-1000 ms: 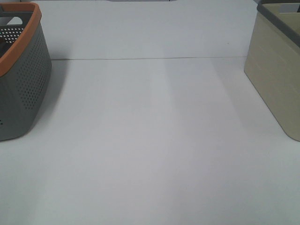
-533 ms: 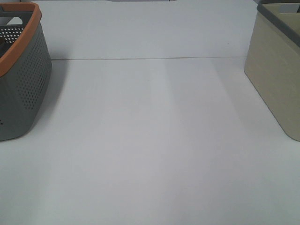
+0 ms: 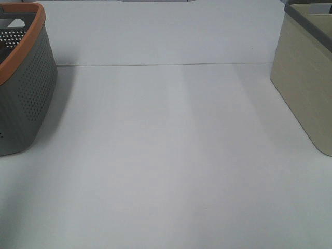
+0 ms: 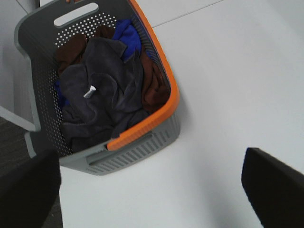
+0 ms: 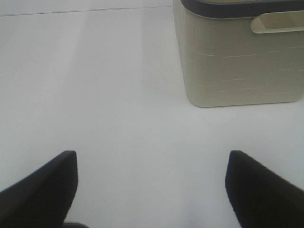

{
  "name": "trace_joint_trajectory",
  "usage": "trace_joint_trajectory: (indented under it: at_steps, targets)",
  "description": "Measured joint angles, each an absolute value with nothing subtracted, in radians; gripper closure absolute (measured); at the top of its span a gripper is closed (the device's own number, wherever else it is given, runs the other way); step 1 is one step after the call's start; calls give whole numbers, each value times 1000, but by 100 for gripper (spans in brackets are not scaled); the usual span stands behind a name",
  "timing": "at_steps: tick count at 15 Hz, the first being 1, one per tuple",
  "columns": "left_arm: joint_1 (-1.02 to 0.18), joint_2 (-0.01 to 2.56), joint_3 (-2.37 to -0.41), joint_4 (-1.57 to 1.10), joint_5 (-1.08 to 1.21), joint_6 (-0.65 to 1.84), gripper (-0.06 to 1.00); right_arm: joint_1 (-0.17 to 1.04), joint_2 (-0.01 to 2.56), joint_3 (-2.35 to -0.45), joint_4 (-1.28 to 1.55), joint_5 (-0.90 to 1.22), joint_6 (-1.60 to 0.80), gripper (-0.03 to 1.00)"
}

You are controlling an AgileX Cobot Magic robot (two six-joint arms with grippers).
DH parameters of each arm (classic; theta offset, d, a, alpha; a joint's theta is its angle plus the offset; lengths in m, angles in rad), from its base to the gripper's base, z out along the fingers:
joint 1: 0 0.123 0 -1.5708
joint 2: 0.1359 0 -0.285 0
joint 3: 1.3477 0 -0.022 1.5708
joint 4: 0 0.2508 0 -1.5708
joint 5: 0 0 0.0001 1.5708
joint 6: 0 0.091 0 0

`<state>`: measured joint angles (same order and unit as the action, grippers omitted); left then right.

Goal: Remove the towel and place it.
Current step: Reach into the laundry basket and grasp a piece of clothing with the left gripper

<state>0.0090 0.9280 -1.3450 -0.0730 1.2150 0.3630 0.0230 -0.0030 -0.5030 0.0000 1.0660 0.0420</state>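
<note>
In the left wrist view the dark charcoal towel (image 4: pixel 107 83) lies crumpled on top of the other cloths in the grey basket with an orange rim (image 4: pixel 142 128). Its small white tag (image 4: pixel 89 91) faces up. My left gripper (image 4: pixel 152 190) is open and empty, above the table beside the basket and apart from the towel. My right gripper (image 5: pixel 154 190) is open and empty above the bare table, short of the beige bin (image 5: pixel 237 61). In the exterior high view neither gripper shows, and the towel is hidden inside the basket (image 3: pixel 26 88).
Brown (image 4: pixel 152 85) and blue (image 4: pixel 126 33) cloths lie under and around the towel in the basket. The basket stands at the table's left edge and the beige bin (image 3: pixel 306 78) at the right. The white table (image 3: pixel 166 155) stretches between them.
</note>
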Motion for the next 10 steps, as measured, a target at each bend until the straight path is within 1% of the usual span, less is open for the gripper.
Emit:
trace_joint_trajectory:
  at_steps: [4,8,9,10]
  targets:
    - [9,1231,-1567,-68,1215,563,-3,23,-3,-503,0,1066,42,14]
    - [13,1425,-1713,-24,1216,713,-3,23,-3,-503,0,1066,42,14]
    - [29,1463,-1728,0,1216,759,-3,23,-3,-503,0,1066,42,14]
    - [78,1541,-1734,66,1216,854,-2,23,-3,-503,0,1066,42,14]
